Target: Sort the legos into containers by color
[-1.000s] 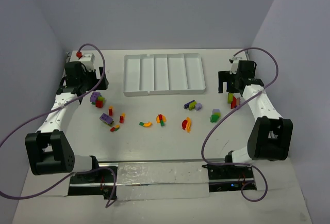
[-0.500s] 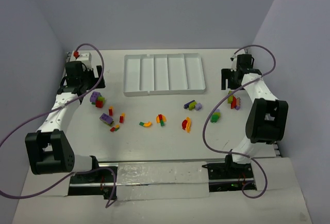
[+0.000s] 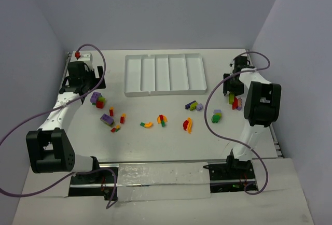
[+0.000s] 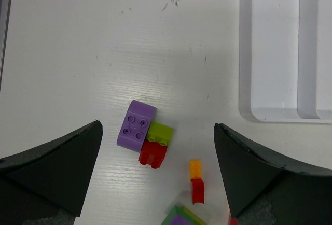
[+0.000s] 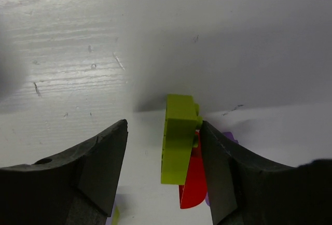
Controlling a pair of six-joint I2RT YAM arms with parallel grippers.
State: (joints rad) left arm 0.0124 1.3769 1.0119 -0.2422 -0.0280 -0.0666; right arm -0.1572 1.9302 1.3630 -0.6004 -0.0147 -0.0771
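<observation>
Lime green was the colour the right gripper (image 5: 163,131) had settled over. Within the last second its arm had folded back from a long reach and brought the claw down on the little cluster near the table's right edge, and its jaws had drawn in from full width to roughly half. The lime brick (image 5: 179,137) lay between the fingers with its studs toward the right one, which touched it or all but touched it. The left finger stood apart with bare table between, so nothing looked gripped yet. A red curved piece (image 5: 194,183) lay against the brick's lower end in the wrist view and was likely to be nudged by a closing jaw.

The left gripper (image 4: 157,129) had kept its jaws at their widest, empty, above a purple brick (image 4: 136,125) joined to a small lime brick (image 4: 161,132) and a red brick (image 4: 153,154).

The tray (image 3: 179,74) sat at the far middle of the table, all five compartments bare in the top view. The other legos (image 3: 162,120) lay scattered in front of it, so the sorting looked barely begun.

The table (image 3: 155,147) was white with a faint wood grain, scuffed here and there, and plain lilac-grey walls (image 3: 155,12) closed it in on three sides
</observation>
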